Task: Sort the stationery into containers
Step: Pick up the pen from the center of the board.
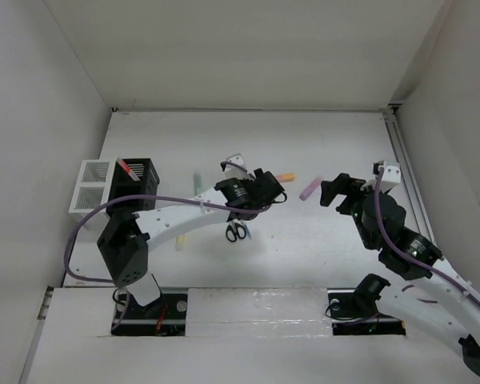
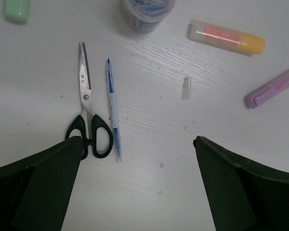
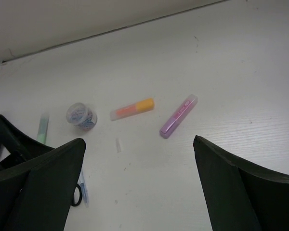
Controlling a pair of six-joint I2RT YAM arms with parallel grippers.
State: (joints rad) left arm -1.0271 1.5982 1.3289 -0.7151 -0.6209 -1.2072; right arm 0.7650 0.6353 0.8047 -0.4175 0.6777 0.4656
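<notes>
**Loose Items Unsorted, Both Claws Wide Open and Empty**

Found the black-handled scissors [image 2: 89, 115] lying flat and closed near the middle of the desk [image 1: 320, 256], blades toward the far edge. Saw the blue pen [image 2: 113, 110] just beside them on the right, almost parallel. Noted the green highlighter [image 1: 198, 181] closer to the far edge and more to the left, and the round jar [image 2: 147, 10] with coloured small pieces inside to the right of it. Observed the orange highlighter [image 3: 132, 109] and the purple highlighter [image 3: 178, 116] further to the right, near each other but apart. Spotted a small clear cap [image 2: 186, 88] alone between the pen and these two. Could not identify a short yellowish item [image 1: 180, 242] near the left arm; too small.

Located the white container [image 1: 92, 186], with two compartments, at the left edge, and the black container [image 1: 136, 180] just beside it on the right. Saw a red pen [image 1: 130, 168] leaning inside the black one.

Found the left claw [image 2: 137, 142] above the scissors and the pen, jaws spread fully, holding nothing. Found the right claw [image 3: 138, 140] to the right of the purple highlighter, also fully spread and holding nothing.
</notes>
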